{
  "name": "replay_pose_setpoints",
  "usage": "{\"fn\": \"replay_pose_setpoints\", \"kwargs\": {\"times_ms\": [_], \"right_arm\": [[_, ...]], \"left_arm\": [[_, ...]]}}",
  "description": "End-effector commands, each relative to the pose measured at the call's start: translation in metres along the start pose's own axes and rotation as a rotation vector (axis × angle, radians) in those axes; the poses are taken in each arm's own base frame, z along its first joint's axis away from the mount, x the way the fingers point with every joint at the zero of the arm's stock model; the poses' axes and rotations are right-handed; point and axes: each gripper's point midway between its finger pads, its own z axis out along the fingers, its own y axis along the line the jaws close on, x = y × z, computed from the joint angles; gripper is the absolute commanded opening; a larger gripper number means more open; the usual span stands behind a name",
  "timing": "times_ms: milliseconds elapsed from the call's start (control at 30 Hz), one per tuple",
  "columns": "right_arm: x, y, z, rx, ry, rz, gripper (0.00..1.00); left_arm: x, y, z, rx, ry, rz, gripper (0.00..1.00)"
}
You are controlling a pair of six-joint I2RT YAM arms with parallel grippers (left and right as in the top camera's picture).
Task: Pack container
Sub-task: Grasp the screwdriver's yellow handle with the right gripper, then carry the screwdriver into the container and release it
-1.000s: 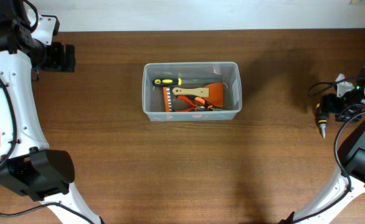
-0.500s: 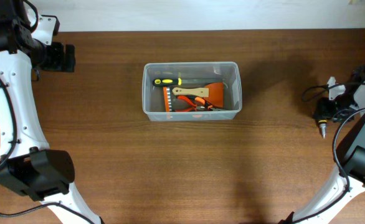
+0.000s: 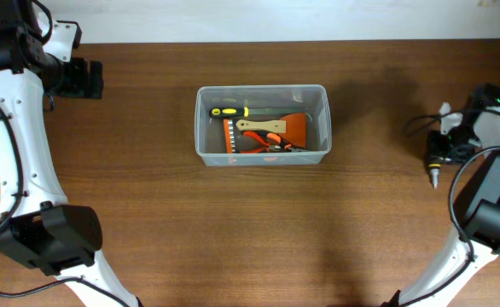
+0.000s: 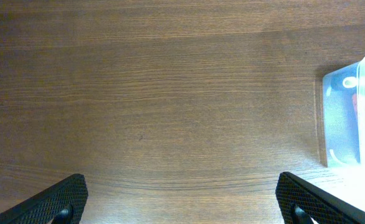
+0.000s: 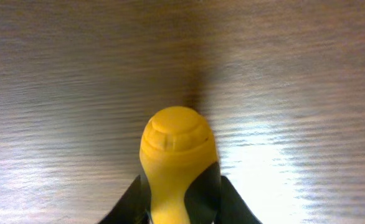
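The container (image 3: 263,124) sat mid-counter (image 3: 233,222), already holding several tools. Well right of it, the right tool (image 3: 438,153) clenched a screwdriver (image 3: 434,164), still unpacked. The left tool (image 4: 182,202) gaped, empty.

White arm links (image 3: 11,162); black joints; black cables; textured black fingers (image 4: 58,202)

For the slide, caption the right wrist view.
Right gripper closed on a yellow-and-black tool handle above the wooden table.
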Motion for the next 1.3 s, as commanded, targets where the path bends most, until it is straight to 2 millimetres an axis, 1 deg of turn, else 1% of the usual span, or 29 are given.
{"fn": "replay_pose_setpoints", "kwargs": {"times_ms": [0,67,133,233,300,333,367,433,500,533,567,633,700,767,800,833,900,967,1100,1233,1267], "right_arm": [[-0.04,0.021,-0.038,-0.001,-0.108,-0.025,0.12],[-0.052,0.033,-0.059,0.004,-0.142,-0.055,0.08],[-0.063,0.049,-0.084,0.008,-0.18,-0.093,0.07],[-0.078,0.077,-0.122,0.011,-0.242,-0.153,0.07],[-0.087,0.105,-0.153,0.007,-0.294,-0.21,0.07],[-0.09,0.121,-0.167,0.002,-0.32,-0.242,0.06],[-0.094,0.14,-0.183,-0.004,-0.354,-0.282,0.04],[-0.099,0.179,-0.204,-0.028,-0.411,-0.357,0.04],[-0.101,0.222,-0.218,-0.052,-0.463,-0.439,0.04],[-0.101,0.246,-0.22,-0.067,-0.485,-0.488,0.04],[-0.1,0.262,-0.221,-0.078,-0.499,-0.524,0.04],[-0.097,0.3,-0.217,-0.089,-0.515,-0.644,0.04],[-0.088,0.336,-0.205,-0.093,-0.508,-0.791,0.04],[-0.078,0.362,-0.19,-0.091,-0.484,-0.923,0.04],[-0.072,0.373,-0.179,-0.08,-0.462,-0.993,0.04],[-0.067,0.379,-0.171,-0.066,-0.441,-1.056,0.04],[-0.06,0.385,-0.152,-0.031,-0.392,-1.166,0.04],[-0.054,0.386,-0.13,-0.01,-0.337,-1.259,0.04],[-0.046,0.377,-0.099,-0.007,-0.245,-1.387,0.04],[-0.044,0.366,-0.077,-0.006,-0.188,-1.48,0.04],[-0.044,0.364,-0.074,-0.006,-0.182,-1.503,0.04]], "left_arm": [[-0.006,0.0,-0.017,-0.006,-0.043,-0.009,0.99],[-0.006,0.0,-0.017,-0.006,-0.043,-0.009,0.99],[-0.006,0.0,-0.017,-0.006,-0.043,-0.009,0.99],[-0.006,0.0,-0.017,-0.006,-0.043,-0.009,0.99],[-0.006,0.0,-0.017,-0.006,-0.043,-0.009,0.99],[-0.006,0.0,-0.017,-0.006,-0.043,-0.009,0.99],[-0.006,0.0,-0.017,-0.006,-0.043,-0.009,0.99],[-0.006,0.0,-0.017,-0.006,-0.043,-0.009,0.99],[-0.006,0.0,-0.017,-0.006,-0.043,-0.009,0.99],[-0.006,0.0,-0.017,-0.006,-0.043,-0.009,0.99],[-0.006,0.0,-0.017,-0.006,-0.043,-0.009,0.99],[-0.006,0.0,-0.017,-0.006,-0.043,-0.009,0.99],[-0.006,0.0,-0.017,-0.006,-0.043,-0.009,0.99],[-0.006,0.0,-0.017,-0.006,-0.043,-0.009,0.99],[-0.006,0.0,-0.017,-0.006,-0.043,-0.009,0.99],[-0.006,0.0,-0.017,-0.007,-0.044,-0.009,0.99],[-0.006,0.0,-0.017,-0.006,-0.043,-0.009,0.99],[-0.006,0.0,-0.017,-0.006,-0.043,-0.009,0.99],[-0.006,0.0,-0.017,-0.006,-0.043,-0.009,0.99],[-0.006,0.0,-0.017,-0.006,-0.043,-0.009,0.99],[-0.006,0.0,-0.017,-0.006,-0.043,-0.009,0.99]]}}
